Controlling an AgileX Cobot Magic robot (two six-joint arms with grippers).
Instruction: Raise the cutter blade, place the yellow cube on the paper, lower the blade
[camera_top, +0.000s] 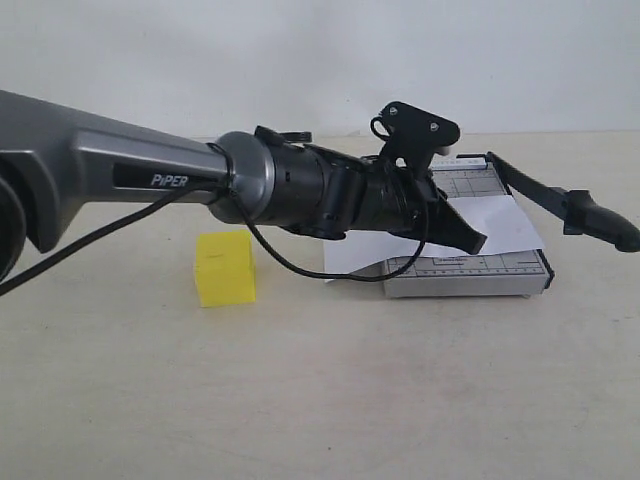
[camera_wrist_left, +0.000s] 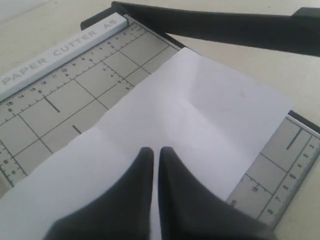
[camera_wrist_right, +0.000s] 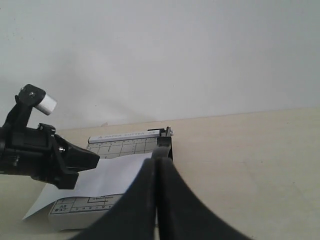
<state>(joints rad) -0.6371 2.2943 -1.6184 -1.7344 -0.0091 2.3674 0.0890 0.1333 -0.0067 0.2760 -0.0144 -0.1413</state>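
— Yellow cube (camera_top: 224, 268) on the paper (camera_top: 505, 225) yet?
— No, I see it on the counter (camera_top: 320, 380) beside the board (camera_top: 470, 278). Cutter blade (camera_top: 545, 195) is raised; both arms' jaws are together, holding nothing

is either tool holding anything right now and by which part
Nothing is held. The left tool is shut and empty over the paper; the right tool is shut and empty too.

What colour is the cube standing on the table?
The cube is bright yellow, seen best in the exterior view.
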